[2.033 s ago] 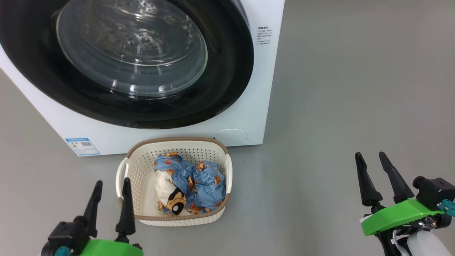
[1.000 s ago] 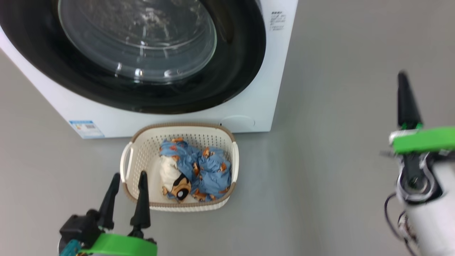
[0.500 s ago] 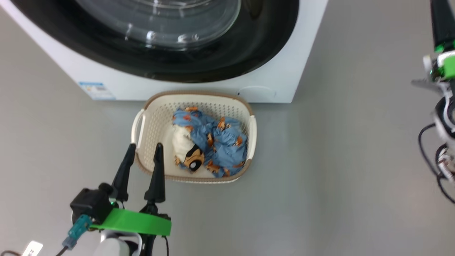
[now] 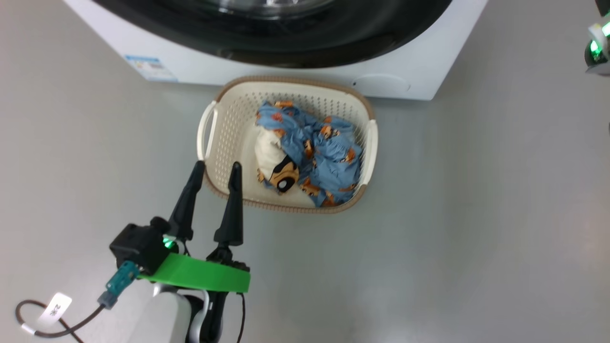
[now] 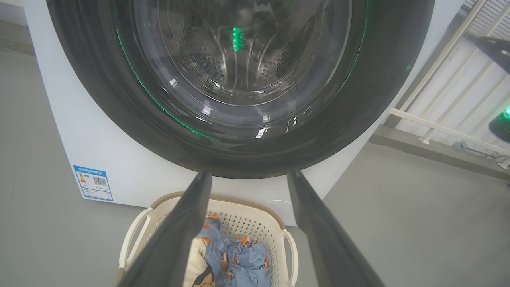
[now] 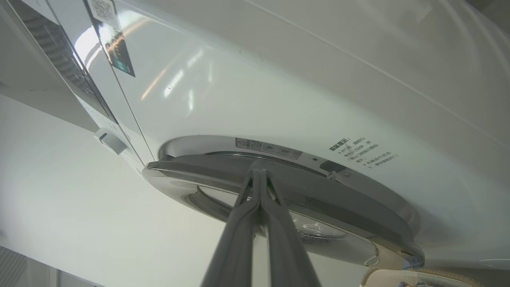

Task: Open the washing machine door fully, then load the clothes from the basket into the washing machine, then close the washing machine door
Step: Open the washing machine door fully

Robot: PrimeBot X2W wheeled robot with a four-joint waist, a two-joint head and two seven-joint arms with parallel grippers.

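Black-rimmed door (image 5: 398, 79) slightly ajar: R gripper (image 6: 259, 172) now up at its edge, fingers pressed together; L gripper (image 4: 217, 165) spread open by basket (image 4: 228, 133); opening likely next.

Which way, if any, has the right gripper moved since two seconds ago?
Yes. The right gripper went forward past the machine's front corner, up to the door's rim.
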